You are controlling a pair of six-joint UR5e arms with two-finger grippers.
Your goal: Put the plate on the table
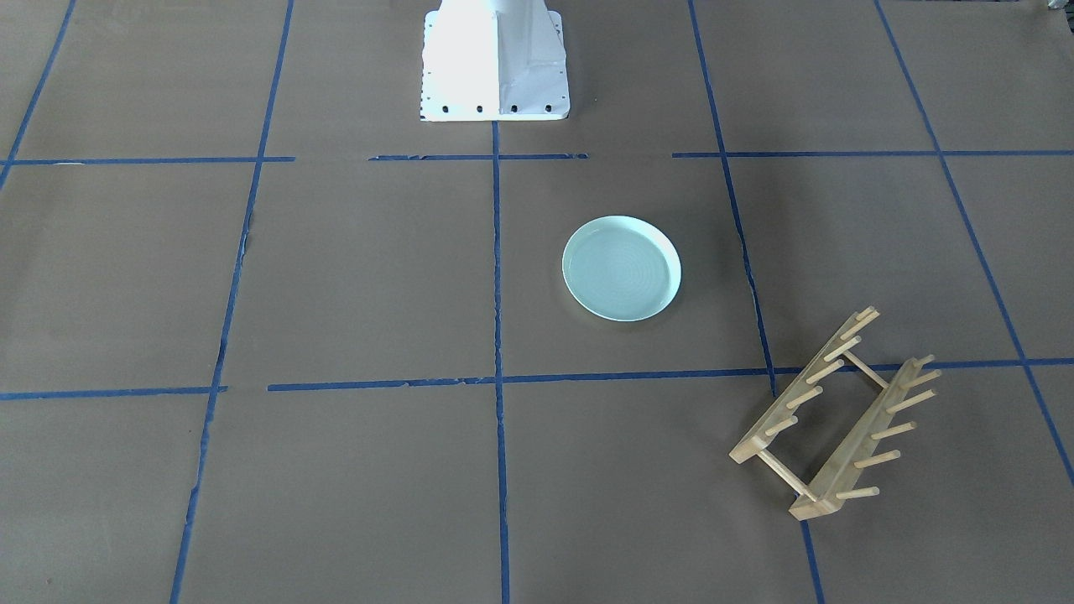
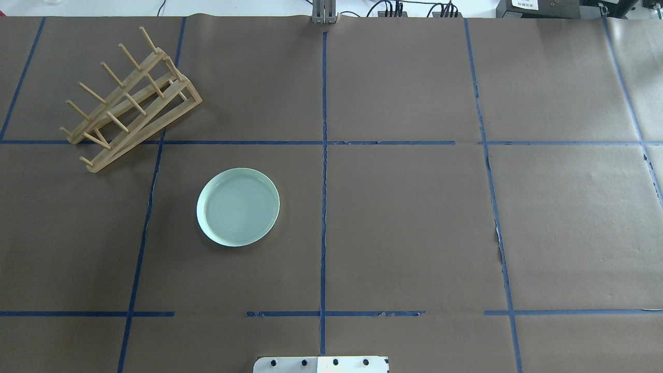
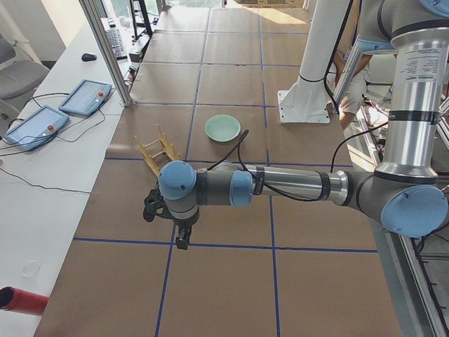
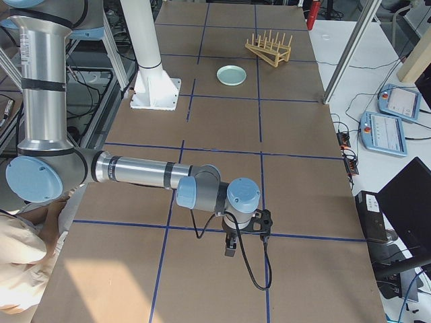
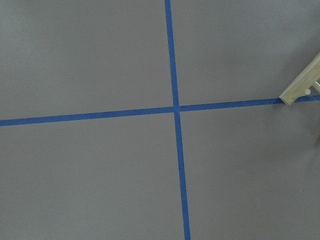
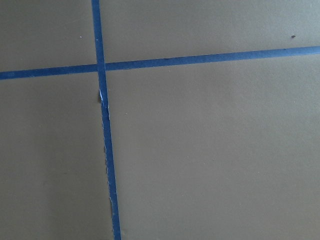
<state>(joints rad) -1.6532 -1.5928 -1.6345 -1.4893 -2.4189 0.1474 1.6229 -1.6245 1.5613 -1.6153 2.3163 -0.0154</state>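
Plate set flat on table, well apart from both grippers.
The plate lies rim-up on the table, inside one taped rectangle and touching no tape line. The left gripper hangs over the table. The wooden rack stands a short way beyond it, and the plate lies farther on, past the rack. The right gripper hangs near a tape line at the opposite end of the table, with the plate far beyond it. Finger spacing of either gripper cannot be determined from these views.
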